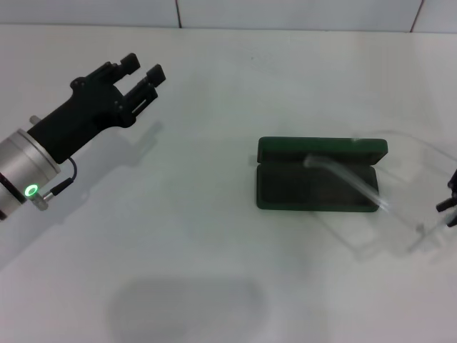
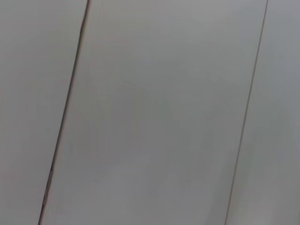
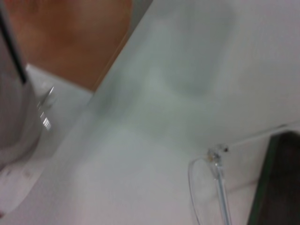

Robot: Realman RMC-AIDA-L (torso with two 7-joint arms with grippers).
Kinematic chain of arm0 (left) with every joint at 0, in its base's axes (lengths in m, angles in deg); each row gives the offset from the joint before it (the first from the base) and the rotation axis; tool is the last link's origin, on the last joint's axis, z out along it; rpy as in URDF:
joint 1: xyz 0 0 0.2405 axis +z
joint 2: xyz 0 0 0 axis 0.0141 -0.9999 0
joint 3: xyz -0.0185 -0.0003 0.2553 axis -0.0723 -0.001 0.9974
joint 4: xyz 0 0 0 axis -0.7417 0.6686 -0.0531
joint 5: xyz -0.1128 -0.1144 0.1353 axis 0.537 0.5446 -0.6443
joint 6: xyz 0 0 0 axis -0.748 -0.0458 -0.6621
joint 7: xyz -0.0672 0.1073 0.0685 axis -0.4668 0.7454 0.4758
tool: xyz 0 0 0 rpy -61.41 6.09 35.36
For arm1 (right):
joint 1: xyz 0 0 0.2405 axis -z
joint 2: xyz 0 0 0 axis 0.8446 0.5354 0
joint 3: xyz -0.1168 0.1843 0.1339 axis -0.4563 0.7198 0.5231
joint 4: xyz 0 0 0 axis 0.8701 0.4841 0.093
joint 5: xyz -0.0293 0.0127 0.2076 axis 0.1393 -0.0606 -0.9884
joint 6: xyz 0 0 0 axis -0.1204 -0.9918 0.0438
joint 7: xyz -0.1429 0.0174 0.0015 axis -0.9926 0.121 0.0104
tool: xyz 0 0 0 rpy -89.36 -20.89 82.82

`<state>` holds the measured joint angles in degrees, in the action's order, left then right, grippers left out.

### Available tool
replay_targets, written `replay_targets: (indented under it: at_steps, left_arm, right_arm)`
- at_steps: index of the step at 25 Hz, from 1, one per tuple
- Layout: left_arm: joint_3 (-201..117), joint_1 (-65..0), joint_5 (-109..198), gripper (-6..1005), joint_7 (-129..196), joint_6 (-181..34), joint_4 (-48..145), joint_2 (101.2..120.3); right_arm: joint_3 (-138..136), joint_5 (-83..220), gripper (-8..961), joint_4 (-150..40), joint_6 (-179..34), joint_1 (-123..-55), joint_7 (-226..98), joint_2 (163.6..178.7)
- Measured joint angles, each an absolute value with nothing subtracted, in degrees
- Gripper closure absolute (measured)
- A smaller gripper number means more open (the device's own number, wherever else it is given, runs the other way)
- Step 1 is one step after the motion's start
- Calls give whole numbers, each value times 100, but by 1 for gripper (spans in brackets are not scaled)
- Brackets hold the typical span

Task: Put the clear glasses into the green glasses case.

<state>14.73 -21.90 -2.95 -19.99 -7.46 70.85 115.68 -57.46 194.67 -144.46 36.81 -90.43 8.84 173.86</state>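
Note:
The green glasses case (image 1: 285,187) lies open right of the table's middle, its lid (image 1: 321,148) standing along the far side. The clear glasses (image 1: 348,179) hang tilted in my right gripper, one thin arm slanting across the case's dark lining and the see-through front reaching past the case's right end. My right gripper (image 1: 450,204) shows only as a dark bit at the right edge, close to the glasses' outer end. The right wrist view shows a lens rim and hinge of the glasses (image 3: 216,154) beside the case's edge (image 3: 276,183). My left gripper (image 1: 141,68) hovers open at the far left, away from both.
The white table (image 1: 186,236) spreads under everything. A tiled wall (image 1: 285,13) runs behind it. In the right wrist view the table's edge (image 3: 101,86) drops off to an orange-brown floor (image 3: 75,37). The left wrist view shows only pale panels with dark seams (image 2: 65,108).

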Motion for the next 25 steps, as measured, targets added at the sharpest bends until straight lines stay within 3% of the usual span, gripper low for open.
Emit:
replay_targets:
  at_steps: [11, 25]
  left_arm:
    - [1453, -2336, -93, 400, -1937, -490, 7038, 11574]
    - [1236, -2286, 322, 397, -1992, -38, 7122, 11451]
  right_arm:
    - [-4124, 17534, 834, -13218, 3445, -8630, 440, 17392]
    - [-4095, 14861, 834, -9151, 2451, -8403, -874, 17426]
